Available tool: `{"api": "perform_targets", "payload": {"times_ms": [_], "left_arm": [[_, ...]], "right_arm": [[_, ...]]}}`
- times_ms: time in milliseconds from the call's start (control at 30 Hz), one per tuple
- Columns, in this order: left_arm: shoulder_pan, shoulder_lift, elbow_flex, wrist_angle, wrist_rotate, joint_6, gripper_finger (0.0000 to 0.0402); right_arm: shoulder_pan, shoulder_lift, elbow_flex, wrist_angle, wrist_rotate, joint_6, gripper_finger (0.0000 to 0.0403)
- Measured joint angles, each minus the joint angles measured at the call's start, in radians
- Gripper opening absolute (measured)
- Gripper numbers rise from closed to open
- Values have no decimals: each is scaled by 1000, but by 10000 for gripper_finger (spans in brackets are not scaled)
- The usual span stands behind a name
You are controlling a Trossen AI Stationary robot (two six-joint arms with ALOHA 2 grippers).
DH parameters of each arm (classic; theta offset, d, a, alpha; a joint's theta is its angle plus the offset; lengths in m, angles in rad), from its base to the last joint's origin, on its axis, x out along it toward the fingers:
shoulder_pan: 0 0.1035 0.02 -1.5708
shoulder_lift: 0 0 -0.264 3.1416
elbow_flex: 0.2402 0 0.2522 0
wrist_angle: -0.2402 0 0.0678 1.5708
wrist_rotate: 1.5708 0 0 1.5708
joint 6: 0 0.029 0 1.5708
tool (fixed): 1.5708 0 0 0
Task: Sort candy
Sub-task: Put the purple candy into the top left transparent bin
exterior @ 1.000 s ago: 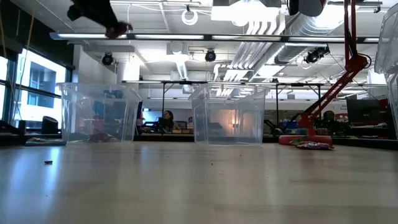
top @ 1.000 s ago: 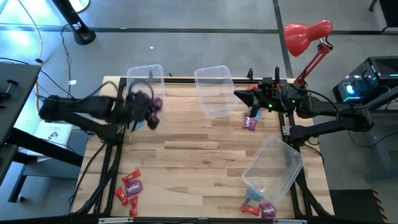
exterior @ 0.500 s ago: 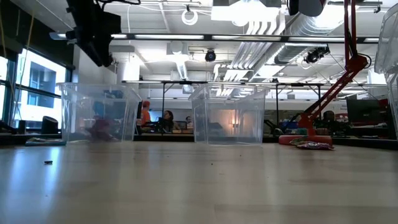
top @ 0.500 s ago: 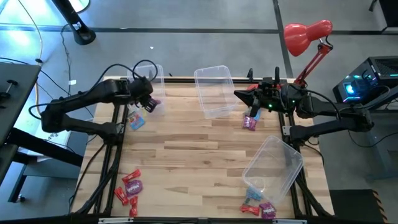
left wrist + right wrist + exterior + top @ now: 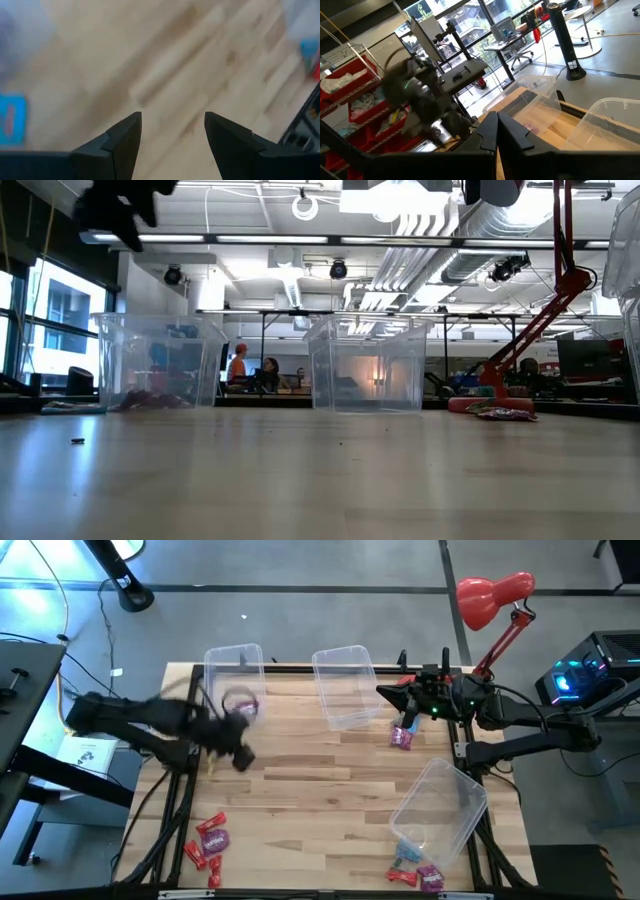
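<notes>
Candy lies in four groups on the table (image 5: 320, 770): red pieces (image 5: 207, 840) at 7 o'clock, mixed pieces (image 5: 415, 872) at 5 o'clock, a magenta packet (image 5: 402, 737) at 2 o'clock, and pieces inside the 11 o'clock bin (image 5: 235, 675). Left pincer (image 5: 240, 755) hangs released and empty at 9 o'clock. Right pincer (image 5: 385, 693) rests clenched at 1 o'clock.

Worktop (image 5: 320, 770): pale wood planks, visible grain, smooth satin finish.
Bins (image 5: 345, 685): clear plastic, glossy, thin-walled; three on the worktop, one lower right set at an angle.
Candy (image 5: 208, 840): shiny red and magenta wrappers, lower left; blue and magenta packets, lower right.
Desk lamp (image 5: 495, 595): glossy red shade, upper right.
Left gripper (image 5: 172, 142): matt dark plastic fingers, parted.
Right gripper (image 5: 496, 131): matt black fingers, closed together.
</notes>
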Motion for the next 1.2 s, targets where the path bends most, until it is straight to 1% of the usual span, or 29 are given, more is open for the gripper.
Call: {"api": "perform_targets", "payload": {"times_ms": [100, 167, 233, 267, 333, 467, 600, 767, 933, 1067, 1200], "left_arm": [[-177, 60, -30, -34, 16, -172, 211], [-283, 115, -59, -38, 72, -262, 211], [-375, 188, -78, -34, 145, -319, 211], [-413, 223, -83, -32, 179, -339, 211], [-482, 292, -83, -31, 215, -373, 211], [-585, 397, -83, 43, 233, -450, 211], [-641, 470, -83, 150, 320, -484, 211], [-685, 523, -82, 177, 326, -570, 211], [-696, 589, -83, 203, 355, -577, 211], [-696, 641, -135, 344, 398, -575, 211], [-694, 678, -183, 346, 460, -606, 211]], "right_arm": [[0, 0, 0, -2, 0, -1, 0], [0, 0, 0, -3, 0, -1, 0], [0, 0, 0, -4, 0, -1, 0], [0, 0, 0, -5, 0, -1, 0], [0, 0, 0, -9, 0, -1, 0], [0, 0, 0, -17, 0, -1, 0], [0, 0, 0, -18, 0, -1, 0], [0, 0, 0, -18, 0, -1, 0], [0, 0, 0, -19, 0, -1, 0], [0, 0, 0, -21, 0, -1, 0], [0, 0, 0, -24, 0, -1, 0]]}}
